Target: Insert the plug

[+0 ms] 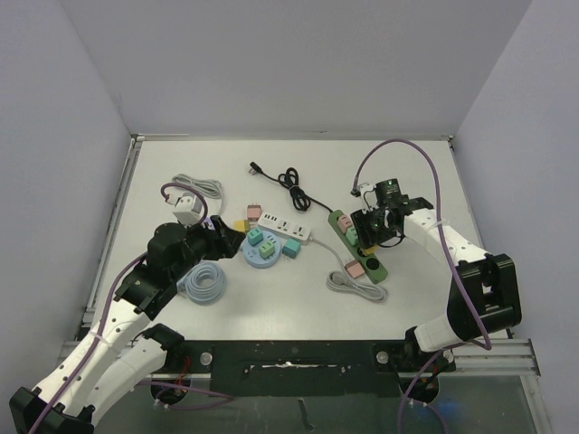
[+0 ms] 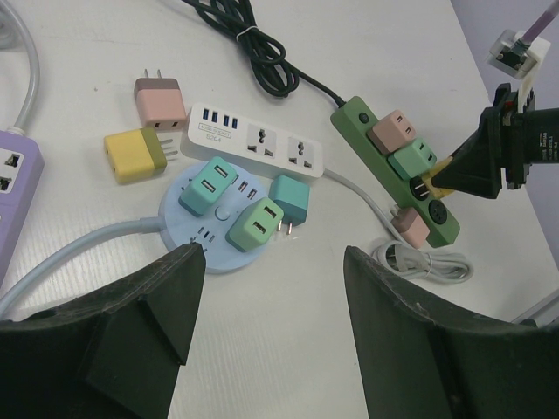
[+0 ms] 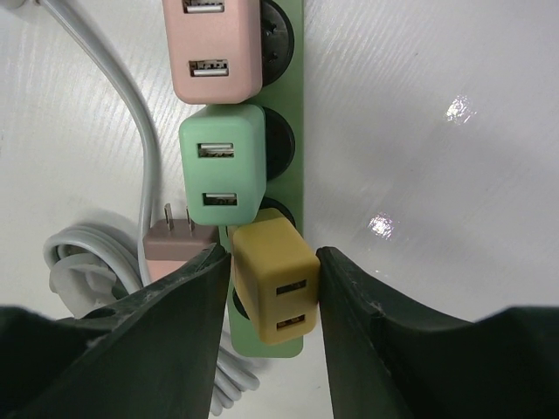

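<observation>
While the yellow plug [image 3: 272,278] is tilted just above the green power strip [image 3: 297,96], long axis along it, it is held by the right fingers [image 3: 175,332]; the left fingers [image 2: 131,332] are spread empty, well apart.

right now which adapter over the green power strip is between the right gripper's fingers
The yellow adapter. The mint-green adapter and pink adapter sit farther along the green power strip, outside the right gripper.

Yellow plug [image 3: 271,279] and green strip [image 3: 296,96] look matt plastic; table [image 3: 437,218] glossy.
</observation>
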Motion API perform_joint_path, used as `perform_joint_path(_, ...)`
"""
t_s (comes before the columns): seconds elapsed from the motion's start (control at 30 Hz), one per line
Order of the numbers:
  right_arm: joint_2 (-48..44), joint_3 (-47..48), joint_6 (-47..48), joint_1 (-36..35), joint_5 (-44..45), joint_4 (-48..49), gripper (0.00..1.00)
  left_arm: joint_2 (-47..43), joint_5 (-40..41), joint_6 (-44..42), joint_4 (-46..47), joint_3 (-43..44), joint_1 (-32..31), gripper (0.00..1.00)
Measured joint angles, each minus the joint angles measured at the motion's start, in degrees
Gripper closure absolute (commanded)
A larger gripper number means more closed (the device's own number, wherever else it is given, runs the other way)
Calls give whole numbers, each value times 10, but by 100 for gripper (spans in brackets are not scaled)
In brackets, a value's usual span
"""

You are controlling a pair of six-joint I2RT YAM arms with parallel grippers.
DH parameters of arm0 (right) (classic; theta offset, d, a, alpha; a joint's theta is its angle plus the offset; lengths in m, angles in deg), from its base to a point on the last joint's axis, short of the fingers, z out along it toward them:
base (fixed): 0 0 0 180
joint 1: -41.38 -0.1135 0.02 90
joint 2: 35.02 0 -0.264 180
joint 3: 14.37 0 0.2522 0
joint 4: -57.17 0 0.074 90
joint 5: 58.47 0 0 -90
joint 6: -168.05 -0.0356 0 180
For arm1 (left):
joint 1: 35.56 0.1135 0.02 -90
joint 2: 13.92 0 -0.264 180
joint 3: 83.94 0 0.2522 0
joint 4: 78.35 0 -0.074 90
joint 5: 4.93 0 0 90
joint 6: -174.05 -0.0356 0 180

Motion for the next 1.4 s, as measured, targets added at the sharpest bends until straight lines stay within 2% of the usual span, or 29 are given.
perform_joint_path(0.57, 0, 0, 0, -3, -31, -37, 56, 1, 0, 0, 0, 0, 0, 37)
perform_joint_path(0.63, 0, 0, 0, -9, -30, -43, 60, 1, 0, 0, 0, 0, 0, 37)
perform_joint_path(0.8, 14, 6, 2, -20, -8, -55, 83, 1, 0, 0, 0, 0, 0, 37)
perform_joint_path(0.93, 22, 16, -5, -21, 6, -61, 94, 1, 0, 0, 0, 0, 0, 37)
perform_joint_path(1.13, 63, 62, -5, -22, 10, -102, 100, 1, 0, 0, 0, 0, 3, 37)
perform_joint_path(1.4, 111, 115, -7, -21, 10, -149, 100, 1, 0, 0, 0, 0, 6, 37)
